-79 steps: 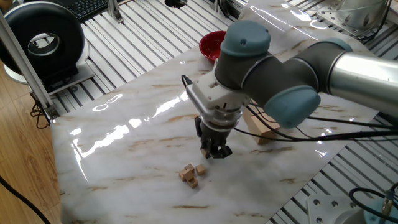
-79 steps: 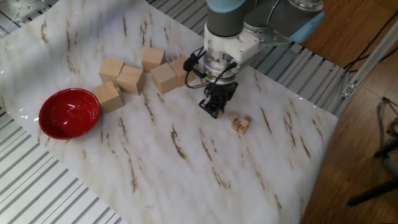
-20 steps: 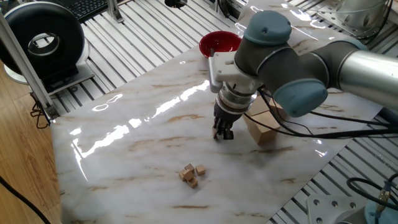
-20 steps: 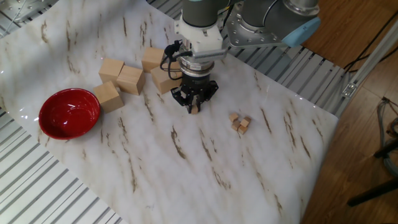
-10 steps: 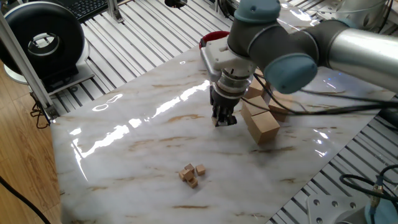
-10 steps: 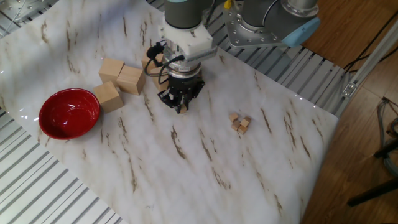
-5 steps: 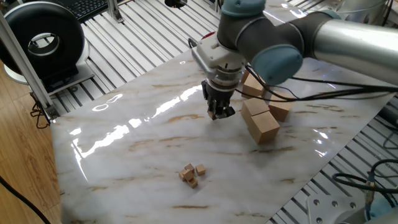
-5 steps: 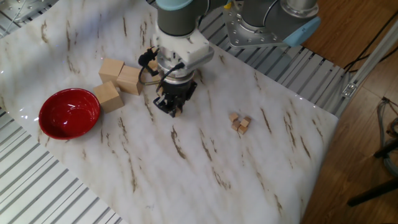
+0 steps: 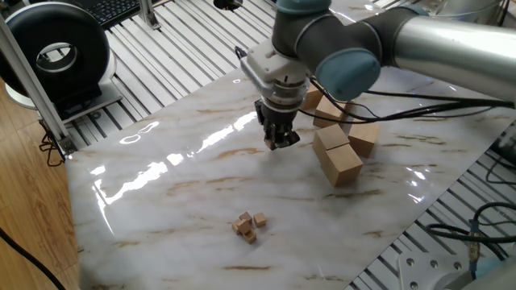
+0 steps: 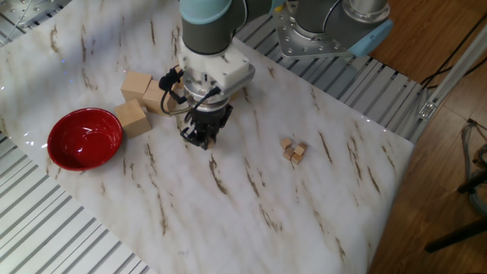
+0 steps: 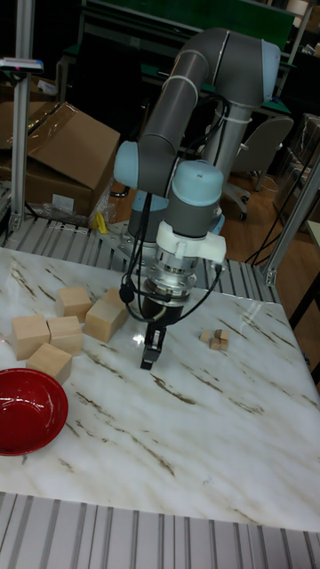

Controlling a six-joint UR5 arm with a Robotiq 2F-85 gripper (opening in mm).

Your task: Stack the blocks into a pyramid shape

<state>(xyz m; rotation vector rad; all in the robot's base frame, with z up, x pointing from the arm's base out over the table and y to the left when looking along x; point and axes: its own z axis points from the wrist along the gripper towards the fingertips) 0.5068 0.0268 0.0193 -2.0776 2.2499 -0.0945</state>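
Gripper (image 10: 204,138) hung low over the marble table (image 10: 251,198), jaws apparently pinched on a tiny tan cube; too small to confirm. At least four small blocks (image 10: 293,150) sat clustered well apart from it, toward the table edge; no pyramid shape built. Large wooden blocks (image 9: 339,157) were near the arm. Risk: loose pinch drops the cube, or placing it scatters the cluster.

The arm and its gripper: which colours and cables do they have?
The arm has grey metal tubes and pale blue joint caps. Its wrist ends in a white collar. The gripper below is small and black, with two narrow fingers. Black cables loop beside the wrist.
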